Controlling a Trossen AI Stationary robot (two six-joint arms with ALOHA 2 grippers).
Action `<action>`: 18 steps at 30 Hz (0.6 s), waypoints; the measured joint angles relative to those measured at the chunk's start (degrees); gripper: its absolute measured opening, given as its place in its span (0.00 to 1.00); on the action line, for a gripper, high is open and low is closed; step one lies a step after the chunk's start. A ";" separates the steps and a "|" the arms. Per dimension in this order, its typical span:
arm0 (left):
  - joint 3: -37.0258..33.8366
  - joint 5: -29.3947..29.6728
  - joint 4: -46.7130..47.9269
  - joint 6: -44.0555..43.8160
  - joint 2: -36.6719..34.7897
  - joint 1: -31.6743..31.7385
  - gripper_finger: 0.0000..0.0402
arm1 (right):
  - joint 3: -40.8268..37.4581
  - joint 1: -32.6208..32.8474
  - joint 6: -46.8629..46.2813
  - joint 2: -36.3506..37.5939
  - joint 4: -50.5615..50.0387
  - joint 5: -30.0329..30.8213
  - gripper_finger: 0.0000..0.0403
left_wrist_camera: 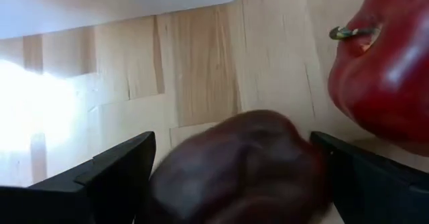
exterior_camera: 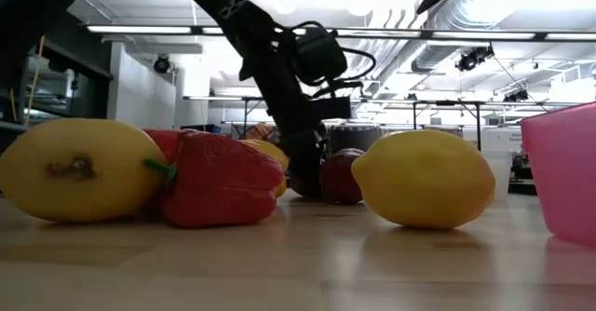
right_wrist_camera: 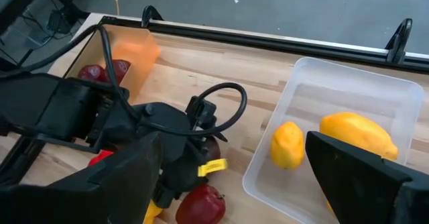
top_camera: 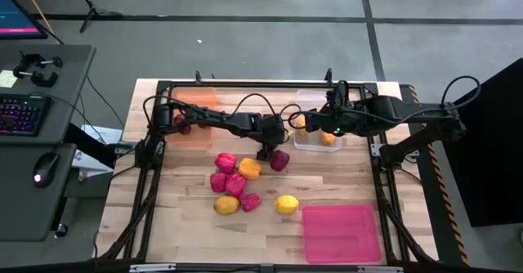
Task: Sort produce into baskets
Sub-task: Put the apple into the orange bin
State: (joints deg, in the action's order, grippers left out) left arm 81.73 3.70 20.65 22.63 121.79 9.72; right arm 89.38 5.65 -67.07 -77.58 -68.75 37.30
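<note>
The wooden tabletop (top_camera: 343, 183) carries three baskets. The pink basket (top_camera: 341, 232) lies at the near right, with no produce visible in it. The clear basket (right_wrist_camera: 348, 93) sits at the far side, right of centre, and holds at least three yellow fruits (right_wrist_camera: 287, 143). The orange basket (right_wrist_camera: 131, 53) sits at the far left and holds dark maroon fruits (right_wrist_camera: 100, 72).

The left arm reaches across the tabletop to its centre. The left gripper (left_wrist_camera: 234, 177) is lowered there, fingers spread wide, with a dark maroon fruit (left_wrist_camera: 241, 167) between them. One finger appears to touch the fruit; whether the other makes contact cannot be determined. A red apple (left_wrist_camera: 385, 70) lies just beside this fruit.

The right gripper (right_wrist_camera: 234, 184) hovers over the near edge of the clear basket, fingers wide apart and holding nothing.

Loose produce is clustered at mid-table: red peppers (top_camera: 226, 163), an orange one (top_camera: 250, 169) and a yellow fruit (top_camera: 226, 205). A lemon (top_camera: 286, 204) lies near the pink basket.
</note>
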 joint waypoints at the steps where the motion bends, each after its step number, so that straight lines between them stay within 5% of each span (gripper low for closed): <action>1: 0.00 0.00 0.15 -0.09 -0.20 0.00 0.93 | 0.00 0.02 0.00 0.00 0.00 0.00 0.88; 7: -0.15 1.26 4.40 0.13 -2.54 0.07 0.72 | 0.01 0.01 0.10 0.00 -0.02 0.13 0.88; 12: -0.34 0.13 10.57 -2.07 -8.96 1.70 0.72 | 0.02 0.01 1.44 0.00 -0.30 0.60 0.88; 18: -8.50 4.10 8.11 -11.22 -27.59 6.47 0.72 | 0.02 0.00 1.21 0.00 -1.82 1.92 0.88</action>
State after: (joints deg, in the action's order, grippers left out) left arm 73.24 7.80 28.75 11.42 94.20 16.18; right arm 89.41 5.65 -65.86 -77.58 -70.57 39.22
